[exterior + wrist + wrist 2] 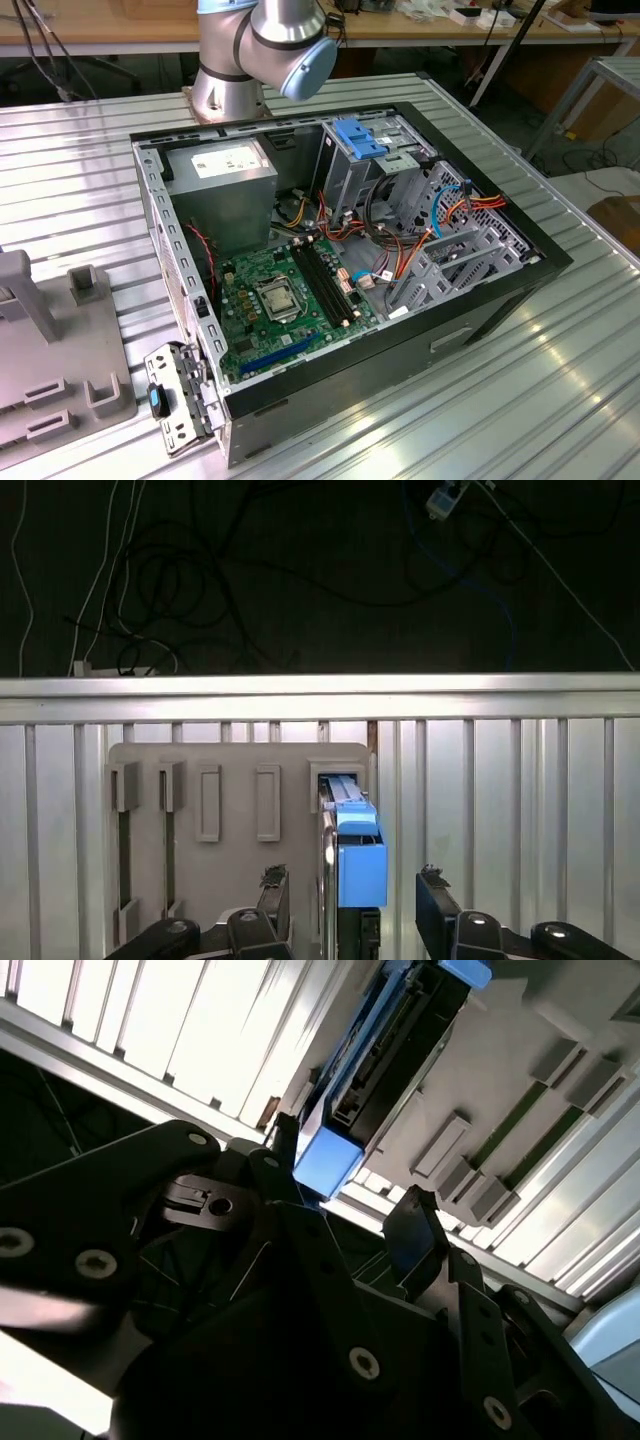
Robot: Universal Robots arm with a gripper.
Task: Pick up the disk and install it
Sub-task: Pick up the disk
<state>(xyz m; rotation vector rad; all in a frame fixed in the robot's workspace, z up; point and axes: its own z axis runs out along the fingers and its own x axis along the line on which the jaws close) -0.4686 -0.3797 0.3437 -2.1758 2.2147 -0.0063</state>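
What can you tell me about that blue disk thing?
The disk is a thin, dark, flat slab in a bright blue plastic frame. It stands on edge in a slot of the grey holder on the ribbed metal table. The gripper is open, with one finger on each side and a gap between.

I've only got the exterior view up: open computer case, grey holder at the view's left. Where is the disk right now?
Observer: In the first wrist view the disk stands on edge in a slot at one end of the grey holder.
Operator: Is the gripper on it?
Observer: No contact; the gripper straddles it, open, with a gap showing beside each finger.
Operator: Which part of it is nearest the gripper?
Observer: In the second wrist view its blue end sits between the fingertips.
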